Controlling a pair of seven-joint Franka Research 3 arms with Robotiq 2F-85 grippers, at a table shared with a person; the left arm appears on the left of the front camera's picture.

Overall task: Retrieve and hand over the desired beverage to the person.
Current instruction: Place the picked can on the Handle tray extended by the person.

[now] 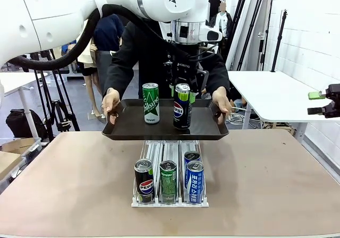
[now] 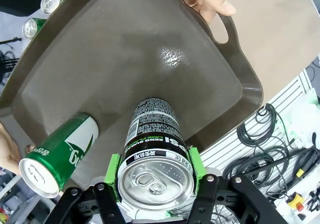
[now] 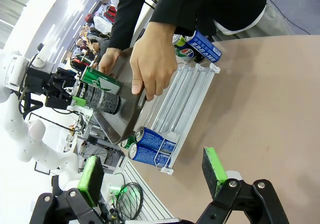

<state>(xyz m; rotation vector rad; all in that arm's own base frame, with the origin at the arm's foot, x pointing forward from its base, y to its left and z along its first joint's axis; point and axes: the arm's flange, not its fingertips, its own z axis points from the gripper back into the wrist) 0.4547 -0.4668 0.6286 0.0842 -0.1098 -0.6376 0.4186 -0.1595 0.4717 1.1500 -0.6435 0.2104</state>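
My left gripper (image 2: 155, 181) is closed on the black Pepsi can (image 2: 156, 156), green pads (image 2: 195, 163) pressed to its sides just under the top rim. High grip, so the base is free to meet the surface first. Can is upright with its base on or just above the dark tray (image 2: 125, 59); I cannot tell from these views whether it bears weight yet.

Green can (image 1: 151, 103) stands on the same tray, just beside the Pepsi, not touching.

The person (image 1: 159, 47) holds the tray level by both handles, one hand (image 1: 110, 101) at each end, above the far end of the can rack (image 1: 170, 174). I judge the tray is offered as the receiving surface.

Rack holds a Pepsi, a green can and two blue cans at its near end.

My right gripper (image 3: 152, 176) is spread wide, holding nothing, parked well off to the side, clear of the handover.

Next call: confirm contact, then release.
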